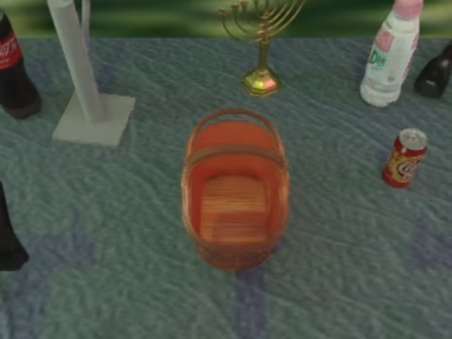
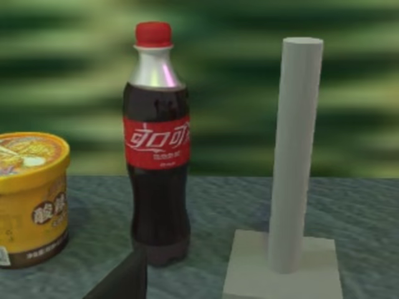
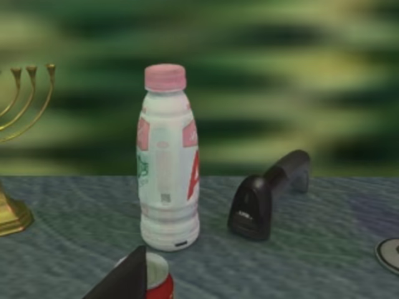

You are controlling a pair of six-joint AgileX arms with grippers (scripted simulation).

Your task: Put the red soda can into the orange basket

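**Can on the right, basket unfilled at mid-table**

At the middle of the table (image 1: 141, 212) stands the orange basket (image 1: 235, 191), its hoop handle arched across the far half and its lighter slatted bottom bare; nothing lies inside it. The red soda can (image 1: 405, 157) stands upright well to the basket's right, apart from it, silver top showing. Beyond the can, near the far right edge, a white bottle with a pink cap (image 1: 390, 53) stands beside a black handheld scanner (image 1: 434, 72). A brass candelabrum (image 1: 262, 42) stands just behind the basket, and at far left a white post on a square base (image 1: 88, 78) stands next to a dark cola bottle (image 1: 14, 67).

My left wrist camera adds a yellow tub (image 2: 31, 196) beside the cola bottle, which the overhead view does not show. My right wrist camera sees the can's top close below it, partly behind a dark fingertip (image 3: 124, 277) of my right gripper, and the white bottle and scanner farther off. A dark fingertip (image 2: 121, 280) of my left gripper shows likewise. Whether either gripper is released or clenched I cannot tell; neither grasps anything visible.
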